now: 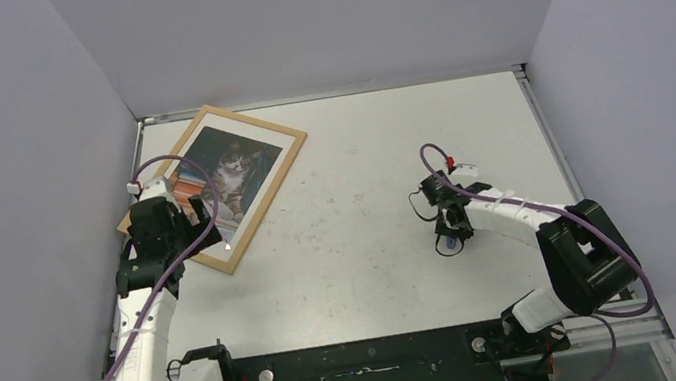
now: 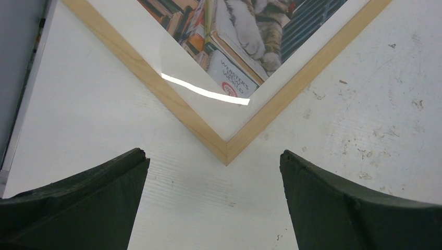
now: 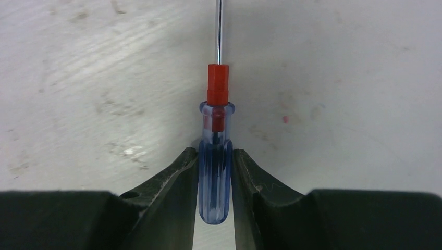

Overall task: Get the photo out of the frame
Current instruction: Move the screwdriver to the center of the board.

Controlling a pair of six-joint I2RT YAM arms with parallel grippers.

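Observation:
The frame (image 1: 274,192), thin light wood, lies flat and face up at the table's back left. The photo (image 1: 229,166), a cat among books, sits inside it under a shiny glazing. In the left wrist view the frame's near corner (image 2: 226,153) points at me and the photo (image 2: 245,36) fills the top. My left gripper (image 1: 196,217) hovers over that corner, open wide, its fingertips (image 2: 133,161) on either side of it with nothing between. My right gripper (image 1: 452,234) stands at the table's right, shut on a screwdriver (image 3: 215,172) with a clear blue handle and red collar.
Grey walls close in the table on the left, back and right. The frame's left corner lies close to the left wall. A raised rim (image 1: 550,149) runs along the table's right edge. The screwdriver's metal shaft (image 3: 219,31) points away from the right wrist, over the white tabletop.

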